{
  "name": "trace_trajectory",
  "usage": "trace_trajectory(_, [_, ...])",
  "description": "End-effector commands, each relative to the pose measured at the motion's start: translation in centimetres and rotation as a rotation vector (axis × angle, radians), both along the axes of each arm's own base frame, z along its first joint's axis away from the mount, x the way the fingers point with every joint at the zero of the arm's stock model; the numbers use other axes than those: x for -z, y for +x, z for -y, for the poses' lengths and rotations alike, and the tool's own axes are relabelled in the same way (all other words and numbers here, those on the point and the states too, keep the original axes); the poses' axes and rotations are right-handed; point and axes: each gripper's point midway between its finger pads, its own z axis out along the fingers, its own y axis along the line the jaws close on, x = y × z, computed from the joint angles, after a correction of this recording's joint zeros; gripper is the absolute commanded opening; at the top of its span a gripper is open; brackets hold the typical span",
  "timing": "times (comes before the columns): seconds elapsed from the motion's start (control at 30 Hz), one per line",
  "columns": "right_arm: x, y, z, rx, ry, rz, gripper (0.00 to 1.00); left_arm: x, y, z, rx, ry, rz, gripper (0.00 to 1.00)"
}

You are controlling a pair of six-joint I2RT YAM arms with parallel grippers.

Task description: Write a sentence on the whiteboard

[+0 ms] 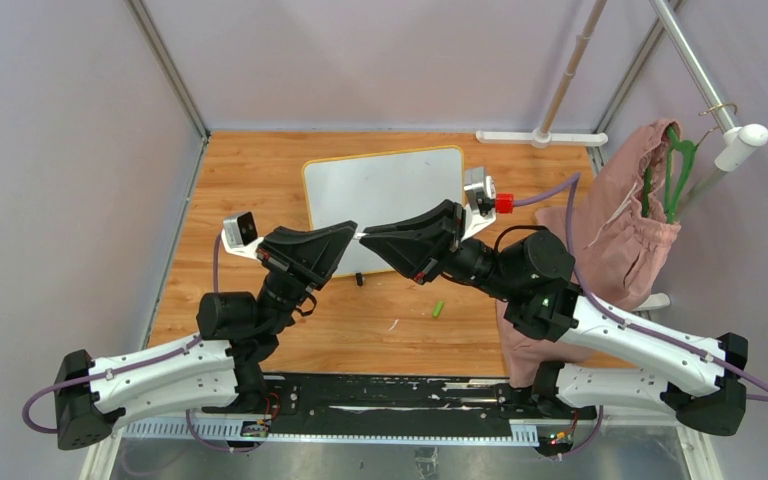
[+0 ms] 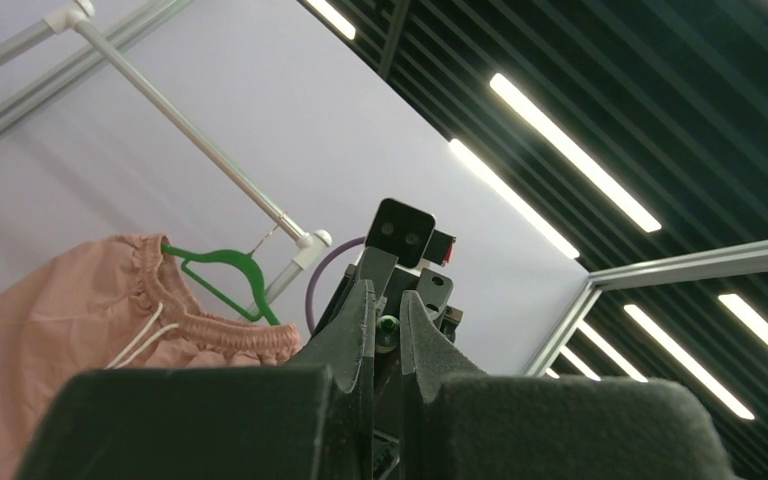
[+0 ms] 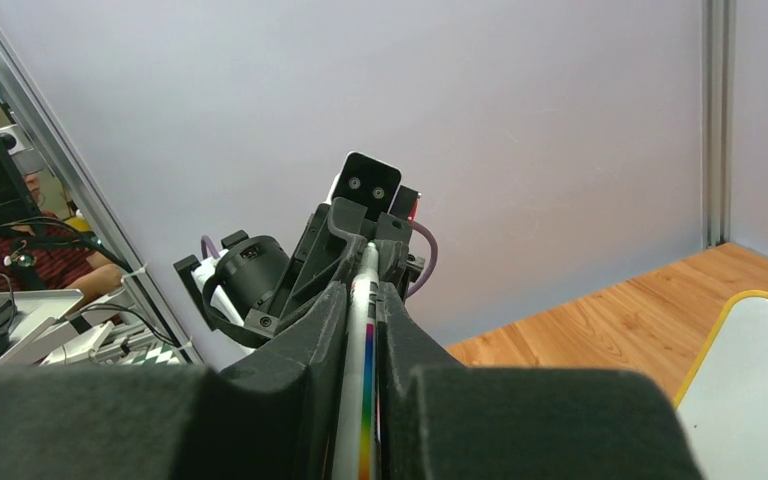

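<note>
Closed tight, the left gripper [image 2: 385,300] pinches one end of a white marker pen with a rainbow stripe [image 3: 365,370], held level above the table. The right gripper [image 3: 368,290] faces it tip to tip, and its fingers [image 3: 325,320] appear to be clamped on the pen's sides, though the close wrist view leaves the contact a little uncertain. From above, both grippers meet over the near edge of the small rectangular white board with a yellow-orange rim [image 1: 385,185]. The board lies on the wooden tabletop [image 1: 250,170], slightly skewed. A small green cap [image 1: 438,309] rests on the wood near the right arm, apart from the board. A pink garment [image 1: 620,225] hangs on a green hanger [image 1: 672,170] at the right.
</note>
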Motion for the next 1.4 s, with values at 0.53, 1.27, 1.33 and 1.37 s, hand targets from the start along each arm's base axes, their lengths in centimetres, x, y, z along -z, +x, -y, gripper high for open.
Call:
trace_trajectory(0.53, [0.9, 1.0, 6.0, 0.199, -0.141, 0.008, 0.00, 4.3, 2.2, -6.0, -0.404, 0.426, -0.051, 1.00])
trace_trajectory(1.27, [12.3, 3.5, 10.9, 0.428, -0.492, -0.027, 0.00, 17.1, 12.9, -10.5, -0.543, 1.120, -0.388, 1.00])
trace_trajectory(1.33, [12.2, 3.2, 10.6, 0.408, -0.492, -0.011, 0.00, 18.2, 13.9, -10.6, -0.489, 1.008, -0.434, 1.00])
trace_trajectory(1.37, [12.1, 3.1, 10.5, 0.400, -0.491, -0.004, 0.00, 18.3, 14.4, -10.7, -0.473, 0.948, -0.438, 1.00])
